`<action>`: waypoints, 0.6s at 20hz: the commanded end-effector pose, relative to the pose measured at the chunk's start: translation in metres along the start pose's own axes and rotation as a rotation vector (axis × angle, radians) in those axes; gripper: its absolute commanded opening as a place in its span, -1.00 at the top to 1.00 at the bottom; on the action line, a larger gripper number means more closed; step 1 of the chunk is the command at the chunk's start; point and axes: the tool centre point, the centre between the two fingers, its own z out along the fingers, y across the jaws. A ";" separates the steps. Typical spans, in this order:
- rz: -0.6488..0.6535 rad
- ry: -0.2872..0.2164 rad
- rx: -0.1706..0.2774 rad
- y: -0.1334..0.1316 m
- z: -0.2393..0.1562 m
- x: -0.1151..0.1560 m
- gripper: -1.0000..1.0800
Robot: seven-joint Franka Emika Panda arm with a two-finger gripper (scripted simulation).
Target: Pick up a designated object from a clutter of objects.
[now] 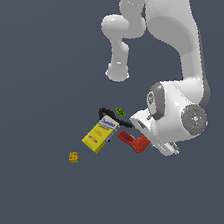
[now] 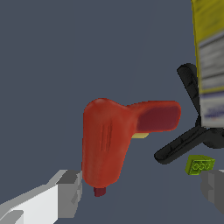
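Observation:
The designated object, a red L-shaped drill-like piece [image 1: 132, 140] [image 2: 109, 140], lies on the grey floor at the exterior view's right end of the clutter of objects. My gripper [image 2: 140, 186] is open just above it. One grey finger [image 2: 69, 192] is close beside the thick red body, and the other finger [image 2: 214, 188] stands far off by the green piece. Neither finger visibly touches the red object. In the exterior view the white hand [image 1: 153, 135] hides the fingers and part of the red object.
A yellow box with a white-blue label [image 1: 98, 135] [image 2: 210, 52] lies beside the red object. A thin black curved piece [image 1: 114, 118] [image 2: 188, 140] and a tiny green piece [image 1: 120, 111] [image 2: 200, 165] are next to it. A small yellow cube [image 1: 73, 157] sits apart.

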 end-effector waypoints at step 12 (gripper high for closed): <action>0.145 -0.013 -0.072 -0.033 0.046 -0.020 -1.00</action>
